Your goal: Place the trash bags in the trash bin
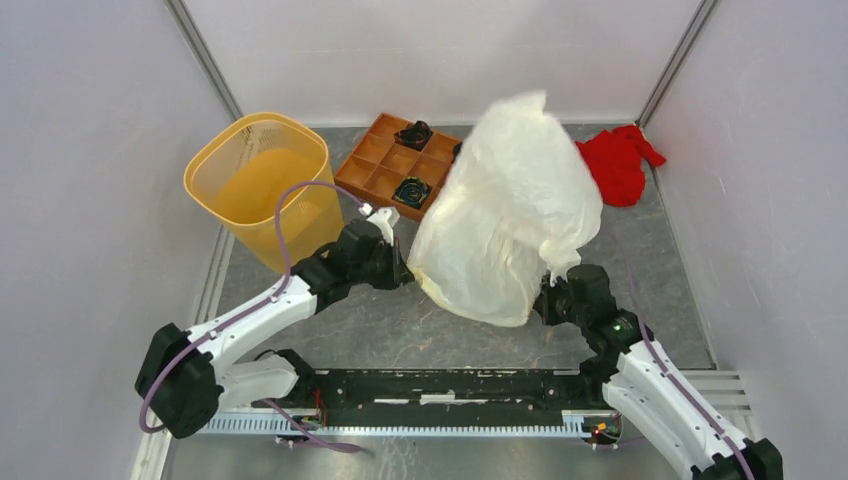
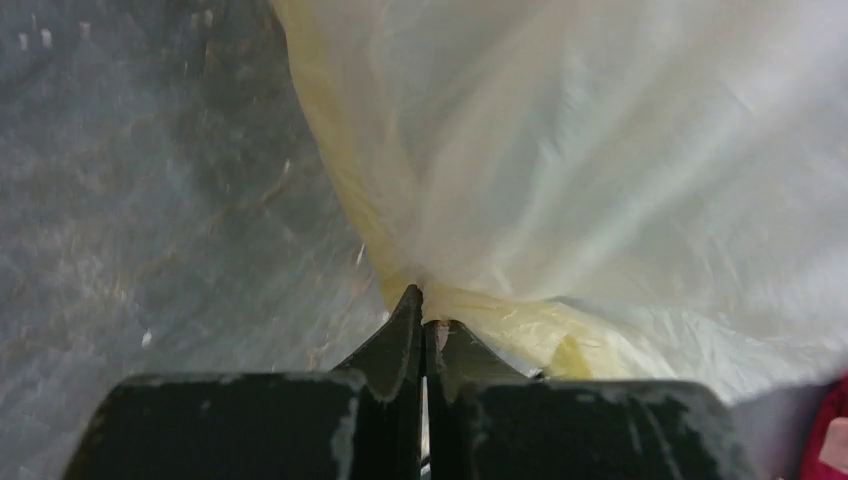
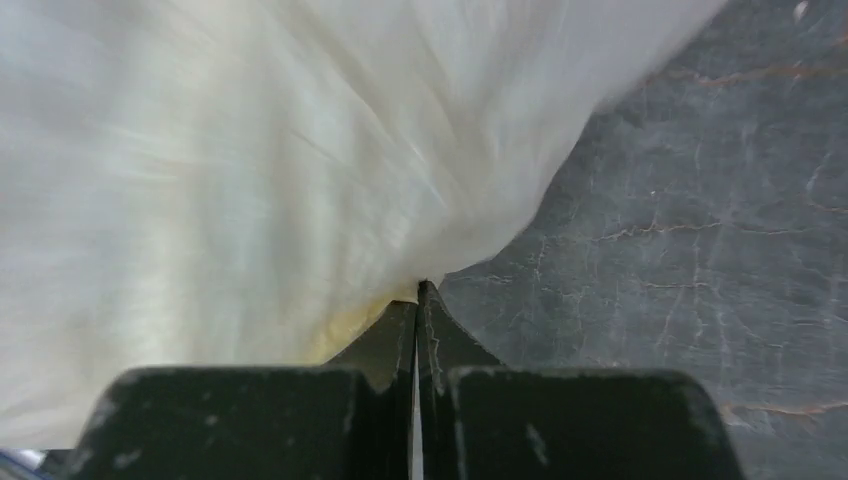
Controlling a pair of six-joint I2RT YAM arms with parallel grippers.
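The cream-white trash bag [image 1: 510, 205] is puffed up and held above the table's middle between both arms. My left gripper [image 1: 403, 272] is shut on its left lower edge; the left wrist view shows the film [image 2: 600, 170] pinched at the closed fingertips [image 2: 408, 305]. My right gripper [image 1: 552, 290] is shut on its right lower edge; the right wrist view shows the film [image 3: 250, 170] running into the closed jaws. The yellow-orange mesh trash bin [image 1: 262, 185] stands upright at the back left, left of the bag and apart from it.
A brown compartmented wooden tray [image 1: 385, 165] with dark items lies at the back behind the bag. A red cloth [image 1: 618, 160] lies at the back right. Grey walls close in both sides. The table is dark grey stone [image 3: 700, 200].
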